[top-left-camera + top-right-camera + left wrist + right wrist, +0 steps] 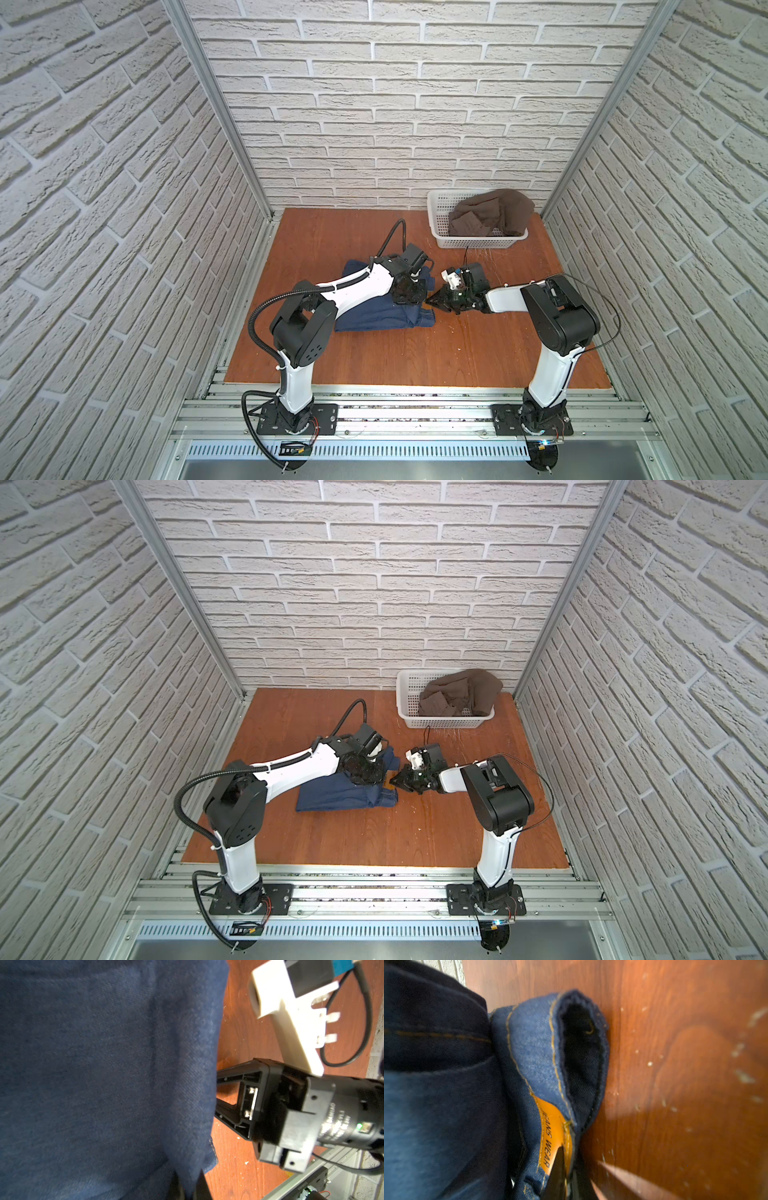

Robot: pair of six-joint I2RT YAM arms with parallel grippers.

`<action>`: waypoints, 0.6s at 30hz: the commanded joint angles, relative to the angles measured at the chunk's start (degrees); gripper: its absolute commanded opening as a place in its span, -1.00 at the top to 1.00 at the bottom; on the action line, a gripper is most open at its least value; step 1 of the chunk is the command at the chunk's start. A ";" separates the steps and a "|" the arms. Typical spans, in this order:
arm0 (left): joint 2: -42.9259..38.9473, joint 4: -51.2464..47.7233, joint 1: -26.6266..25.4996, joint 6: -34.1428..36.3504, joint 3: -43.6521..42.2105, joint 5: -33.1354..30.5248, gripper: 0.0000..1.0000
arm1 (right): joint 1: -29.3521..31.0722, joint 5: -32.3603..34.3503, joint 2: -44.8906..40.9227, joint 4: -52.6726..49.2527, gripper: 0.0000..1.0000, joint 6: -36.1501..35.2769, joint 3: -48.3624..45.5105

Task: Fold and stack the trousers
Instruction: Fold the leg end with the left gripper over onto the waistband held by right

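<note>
- Watching from the front: trousers (374, 318) sit as a folded dark-blue denim bundle on the wood table (457, 357), mostly under the L arm's wrist.
- L gripper (190, 1186): jaws together, clamped on a fold of the denim. Cloth rises straight off its fingers & fills most of the L wrist view.
- R gripper (570, 1169): jaws together, pinching the waistband edge right at the tan patch (554, 1136), which reads "JEANS WEAR".
- Orange stitching runs along the waistband just past the R gripper's tips. The waistband end gapes there, resting agst the table.
- In both top views the two grippers meet nearly tip to tip at the bundle's edge nearest the R gripper. Can't tell if they touch.
- White basket (436, 216) w/ brown cloth (490, 216) inside stands well beyond the R gripper, toward the back wall, apart from the trousers.
</note>
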 commanded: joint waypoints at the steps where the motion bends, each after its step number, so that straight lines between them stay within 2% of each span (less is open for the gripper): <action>1: 0.96 3.48 -0.92 -0.92 2.33 1.37 1.00 | 1.55 3.98 1.52 -5.91 0.89 0.16 -1.65; 15: 3.53 3.04 -1.64 -0.58 5.76 1.63 1.00 | 1.66 4.50 -0.31 -7.53 0.89 -0.14 -1.54; 16: 3.46 2.96 -1.64 -0.58 5.76 1.50 0.97 | 1.66 4.50 -0.44 -7.57 0.89 -0.15 -1.60; 18: 2.82 2.72 -1.72 -0.36 5.74 1.09 0.72 | 1.66 4.61 -0.88 -7.98 0.88 -0.36 -1.62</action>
